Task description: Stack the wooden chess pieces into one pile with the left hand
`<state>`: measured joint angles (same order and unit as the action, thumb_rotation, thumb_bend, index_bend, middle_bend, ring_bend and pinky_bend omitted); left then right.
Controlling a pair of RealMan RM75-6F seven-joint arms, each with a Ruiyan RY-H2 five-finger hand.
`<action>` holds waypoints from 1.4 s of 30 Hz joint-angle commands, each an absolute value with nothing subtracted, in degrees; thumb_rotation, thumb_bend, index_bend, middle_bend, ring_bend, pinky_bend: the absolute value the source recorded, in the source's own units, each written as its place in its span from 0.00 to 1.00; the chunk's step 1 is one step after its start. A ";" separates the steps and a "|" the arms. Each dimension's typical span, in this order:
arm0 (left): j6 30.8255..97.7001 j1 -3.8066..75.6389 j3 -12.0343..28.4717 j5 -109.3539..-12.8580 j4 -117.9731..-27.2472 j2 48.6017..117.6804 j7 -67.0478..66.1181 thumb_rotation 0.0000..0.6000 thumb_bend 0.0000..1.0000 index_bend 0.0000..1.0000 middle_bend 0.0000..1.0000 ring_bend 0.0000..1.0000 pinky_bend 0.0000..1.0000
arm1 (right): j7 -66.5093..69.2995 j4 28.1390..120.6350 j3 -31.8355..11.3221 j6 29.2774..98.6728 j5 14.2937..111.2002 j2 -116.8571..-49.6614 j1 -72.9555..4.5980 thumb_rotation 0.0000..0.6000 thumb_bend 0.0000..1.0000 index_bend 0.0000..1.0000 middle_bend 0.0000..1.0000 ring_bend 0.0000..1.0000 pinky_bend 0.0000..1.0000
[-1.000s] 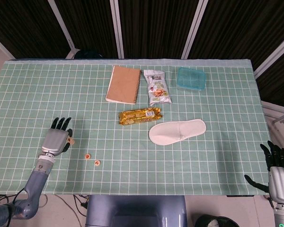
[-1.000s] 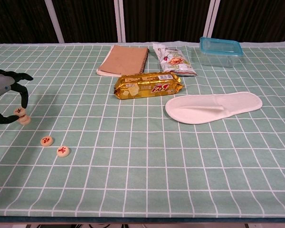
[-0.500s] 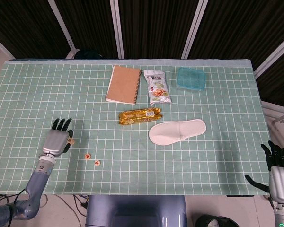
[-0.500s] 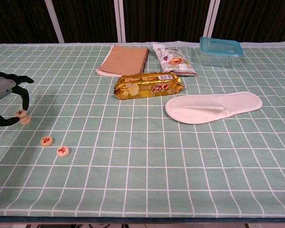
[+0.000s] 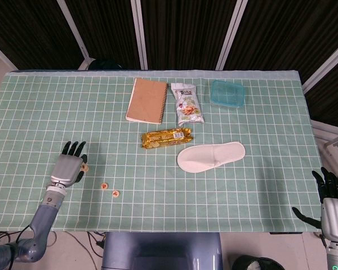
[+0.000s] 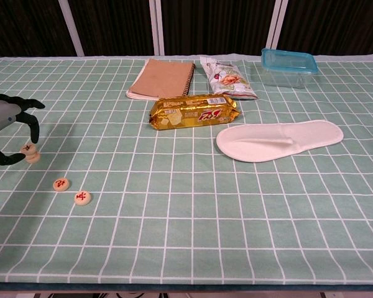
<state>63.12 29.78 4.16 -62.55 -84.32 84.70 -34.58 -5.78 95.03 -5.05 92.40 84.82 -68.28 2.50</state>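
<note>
My left hand is at the table's left edge. Between its thumb and a finger it pinches a round wooden chess piece that sits on top of a second piece. In the head view this pair shows just right of the hand. Two more pieces lie flat and apart to the right, one nearer the hand and the other beyond it. My right hand hangs off the table's front right corner, fingers spread, holding nothing.
A gold snack pack and a white slipper lie mid-table. At the back are a brown notebook, a nut packet and a blue lidded box. The green checked cloth covers the table.
The left hand has brought the pinched piece slightly down and to the right, but it still sits off-centre to the left on the lower piece. The right hand has hardly moved.
</note>
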 commanded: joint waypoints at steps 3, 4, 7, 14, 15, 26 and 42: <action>64.19 29.61 4.29 -64.32 -85.66 84.00 -33.06 1.00 0.33 0.41 0.04 0.00 0.00 | -5.82 94.98 -5.01 92.36 84.86 -68.32 2.49 1.00 0.20 0.09 0.03 0.00 0.00; 64.55 29.60 4.31 -64.85 -86.16 83.74 -32.92 1.00 0.33 0.41 0.04 0.00 0.00 | -5.84 94.96 -5.01 92.38 84.91 -68.33 2.48 1.00 0.20 0.09 0.03 0.00 0.00; 65.94 29.52 4.27 -67.12 -88.50 82.81 -32.34 1.00 0.33 0.40 0.04 0.00 0.00 | -5.82 94.91 -5.03 92.39 84.90 -68.36 2.48 1.00 0.20 0.09 0.03 0.00 0.00; 64.60 29.75 2.22 -69.47 -94.89 80.53 -32.88 1.00 0.25 0.37 0.03 0.00 0.00 | -5.68 94.91 -5.04 92.47 84.93 -68.39 2.52 1.00 0.20 0.09 0.03 0.00 0.00; 64.24 29.85 1.90 -69.44 -95.30 80.55 -33.45 1.00 0.25 0.37 0.03 0.00 0.00 | -5.64 94.93 -5.06 92.48 84.91 -68.37 2.53 1.00 0.20 0.09 0.03 0.00 0.00; 62.69 30.05 0.04 -68.59 -93.85 83.50 -36.31 1.00 0.25 0.40 0.04 0.00 0.00 | -5.67 94.95 -5.13 92.40 84.70 -68.31 2.53 1.00 0.20 0.09 0.03 0.00 0.00; 61.69 30.37 -0.50 -68.49 -90.85 86.20 -36.62 1.00 0.26 0.41 0.04 0.00 0.00 | -5.79 95.08 -5.29 92.40 84.33 -68.30 2.59 1.00 0.20 0.09 0.03 0.00 0.00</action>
<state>61.72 30.34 -0.44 -68.44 -90.89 86.13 -36.54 -5.78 95.08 -5.30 92.40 84.33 -68.30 2.59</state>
